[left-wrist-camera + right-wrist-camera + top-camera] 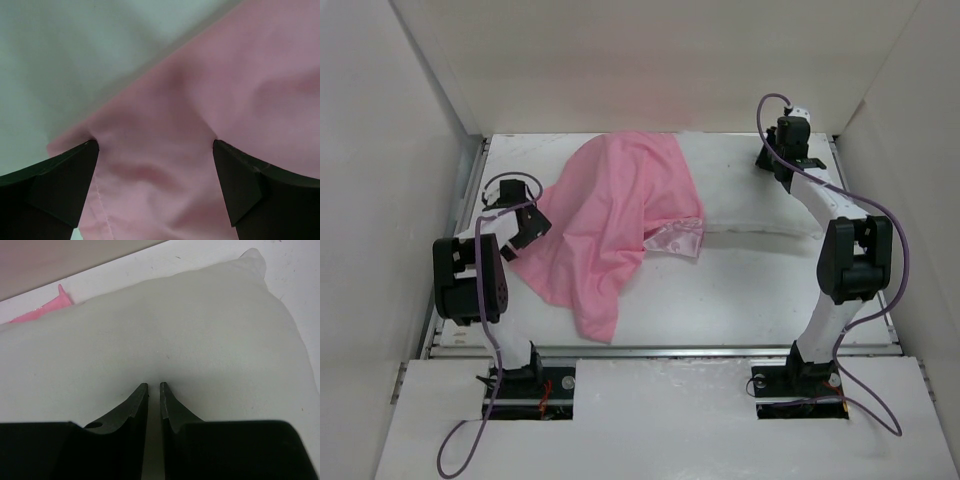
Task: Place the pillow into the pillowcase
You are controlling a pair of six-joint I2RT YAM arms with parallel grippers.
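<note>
The pink pillowcase (610, 215) lies crumpled over the left and middle of the table, a shiny corner (675, 238) turned up at its right side. It covers the left part of the white pillow (760, 212), which stretches toward the right. My left gripper (528, 212) hovers at the cloth's left edge. In the left wrist view it (155, 150) is open, its fingers (65, 175) wide apart over the pink fabric (210, 100) and holding nothing. My right gripper (778, 158) is at the pillow's far right end. There it (154, 386) is nearly shut over the pillow (175, 325), holding nothing.
White walls (380, 150) enclose the table on the left, back and right. A metal rail (470, 190) runs along the table's left side. Purple cables (880, 215) loop off both arms. A strip of pink cloth (42, 314) shows past the pillow in the right wrist view.
</note>
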